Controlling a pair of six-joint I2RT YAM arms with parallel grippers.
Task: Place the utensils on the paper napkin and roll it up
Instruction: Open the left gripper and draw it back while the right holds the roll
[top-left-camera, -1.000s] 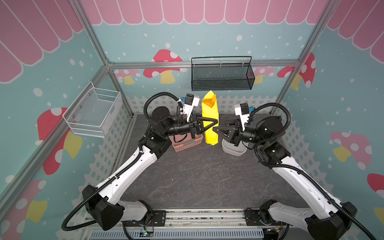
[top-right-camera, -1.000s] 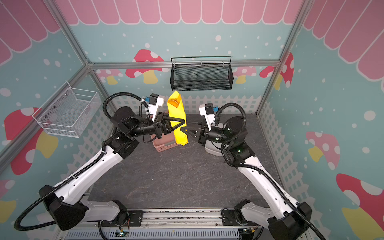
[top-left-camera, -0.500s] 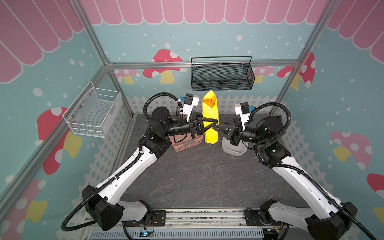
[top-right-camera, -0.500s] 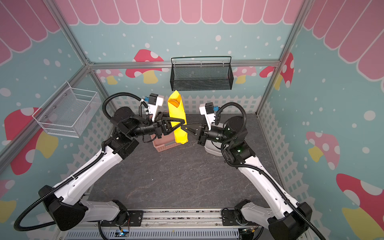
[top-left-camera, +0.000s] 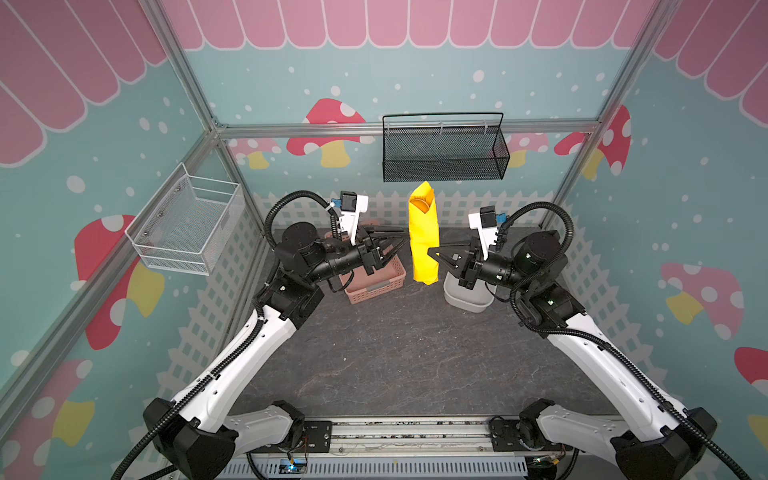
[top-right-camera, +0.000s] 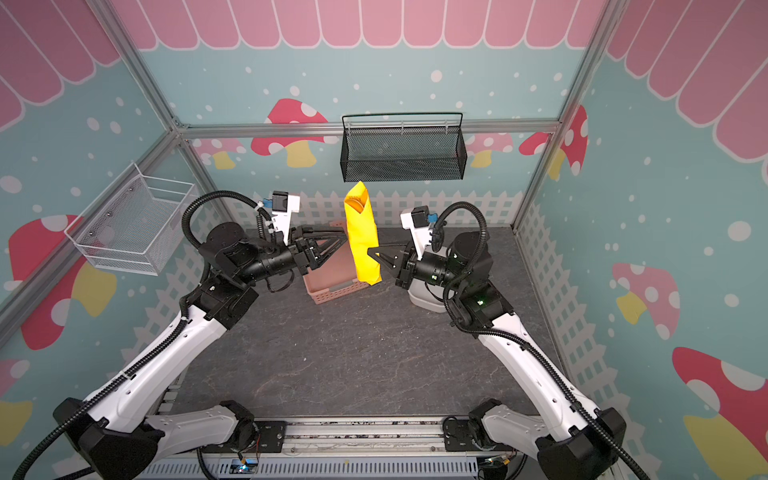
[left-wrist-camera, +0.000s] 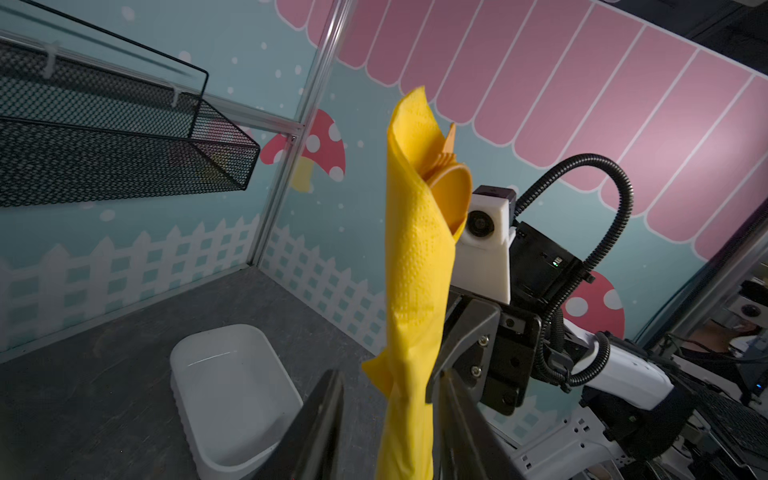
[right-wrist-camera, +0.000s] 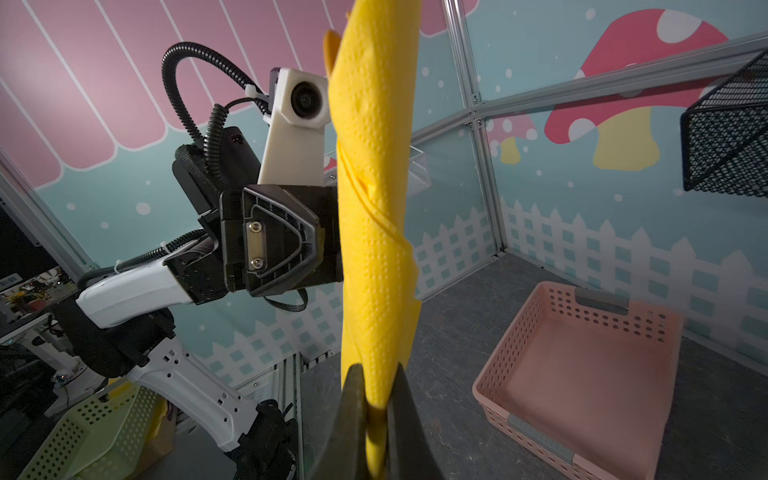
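The paper napkin (top-left-camera: 424, 241) (top-right-camera: 362, 237) is rolled into a yellow tube and held upright in the air above the table's far side. The orange utensils (top-left-camera: 419, 205) (left-wrist-camera: 451, 195) stick out of its open top end. My right gripper (top-left-camera: 430, 251) (right-wrist-camera: 376, 374) is shut on the roll's lower part from the right. My left gripper (top-left-camera: 401, 239) (left-wrist-camera: 390, 376) is open at the roll's left side. Its fingers (left-wrist-camera: 328, 415) stand on either side of the roll, with a gap on one side.
A pink perforated basket (top-left-camera: 374, 282) (right-wrist-camera: 582, 374) sits under the left gripper. A white tub (top-left-camera: 465, 297) (left-wrist-camera: 232, 395) sits under the right one. A black mesh basket (top-left-camera: 444, 149) hangs on the back wall. A white wire basket (top-left-camera: 187, 224) hangs on the left wall.
My right gripper has closed on the roll's lower part. My left gripper, shut on the roll a second ago, has spread its jaws off it. The roll now stands more upright.
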